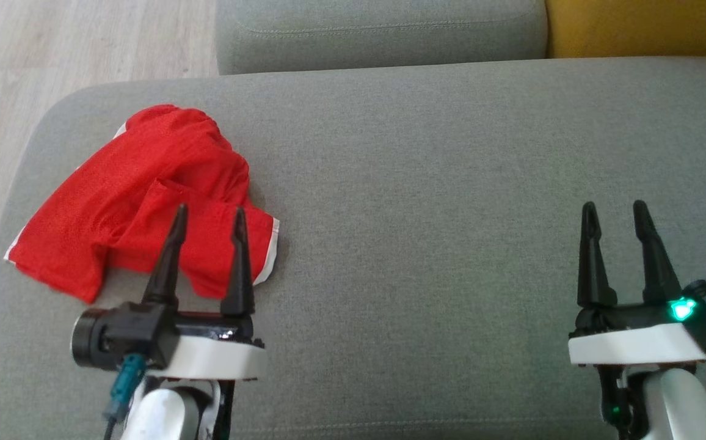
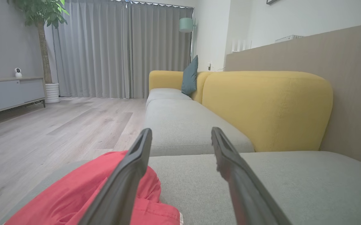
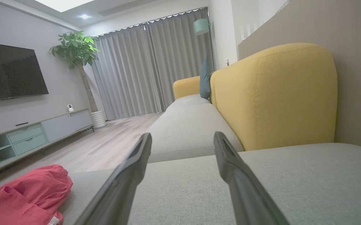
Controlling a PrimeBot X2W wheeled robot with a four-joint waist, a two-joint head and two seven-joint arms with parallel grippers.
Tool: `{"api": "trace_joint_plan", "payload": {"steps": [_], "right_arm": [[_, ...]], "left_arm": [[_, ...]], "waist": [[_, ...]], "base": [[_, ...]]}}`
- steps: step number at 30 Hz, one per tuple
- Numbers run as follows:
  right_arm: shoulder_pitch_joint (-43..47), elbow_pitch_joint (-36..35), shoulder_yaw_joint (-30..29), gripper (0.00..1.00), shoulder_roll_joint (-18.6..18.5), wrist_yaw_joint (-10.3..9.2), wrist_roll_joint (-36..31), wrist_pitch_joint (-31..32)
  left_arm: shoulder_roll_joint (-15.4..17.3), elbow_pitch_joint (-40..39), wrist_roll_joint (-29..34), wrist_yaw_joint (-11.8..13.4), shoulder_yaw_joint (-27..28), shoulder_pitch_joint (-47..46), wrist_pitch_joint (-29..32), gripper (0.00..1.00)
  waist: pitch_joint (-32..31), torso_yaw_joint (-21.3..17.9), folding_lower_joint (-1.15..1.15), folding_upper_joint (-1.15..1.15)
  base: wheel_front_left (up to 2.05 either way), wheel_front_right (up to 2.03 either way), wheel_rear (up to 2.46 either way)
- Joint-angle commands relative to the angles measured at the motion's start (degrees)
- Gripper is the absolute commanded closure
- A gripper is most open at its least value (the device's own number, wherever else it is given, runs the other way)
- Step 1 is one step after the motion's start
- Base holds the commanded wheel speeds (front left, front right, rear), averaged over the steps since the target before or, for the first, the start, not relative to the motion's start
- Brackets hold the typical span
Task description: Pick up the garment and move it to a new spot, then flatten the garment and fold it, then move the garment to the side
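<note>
Where garment (image 1: 145,195) lies, floor (image 1: 54,49) borders cushion (image 1: 451,183).

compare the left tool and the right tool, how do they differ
The left tool is at the red garment's near edge; the right tool is over bare gray sofa seat, far from the garment. The right tool has a green light at its base; the left tool has a teal plug there. Both are open, holding nothing, fingers pointing the same way.
</note>
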Motion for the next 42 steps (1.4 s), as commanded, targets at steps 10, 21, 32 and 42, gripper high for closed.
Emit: {"api": "trace_joint_plan", "payload": {"steps": [10, 21, 32, 42], "right_arm": [[-1.57, 0.57, 1.82, 0.00, -0.51, 0.44, -0.09, -0.73], [-1.22, 0.88, 1.65, 0.00, -0.51, 0.44, -0.60, -0.73], [-0.07, 1.64, 3.72, 0.00, -0.51, 0.44, -0.17, -0.73], [1.59, 2.21, 6.32, 0.00, -0.51, 0.44, 1.09, -0.73]], "left_arm": [[-1.27, 1.28, 2.39, -2.61, 3.58, -1.38, -0.70, 0.00], [-1.53, 1.38, 2.55, -3.10, 3.94, -1.66, -0.70, 0.00], [-1.55, 1.70, 2.75, -2.30, 5.95, -0.57, -0.70, 0.00], [-1.55, 1.72, 3.13, -2.90, 8.04, 0.63, -0.70, 0.00]], "waist": [[-0.12, -0.26, 0.00, 0.00], [-0.47, 1.74, 0.00, 0.00], [-1.67, 10.29, 0.00, 0.00], [-3.01, 17.71, 0.00, 0.00]], "base": [[0.00, 0.00, 0.00], [0.00, 0.00, 0.00], [0.00, 0.00, 0.00], [0.00, 0.00, 0.00]]}}
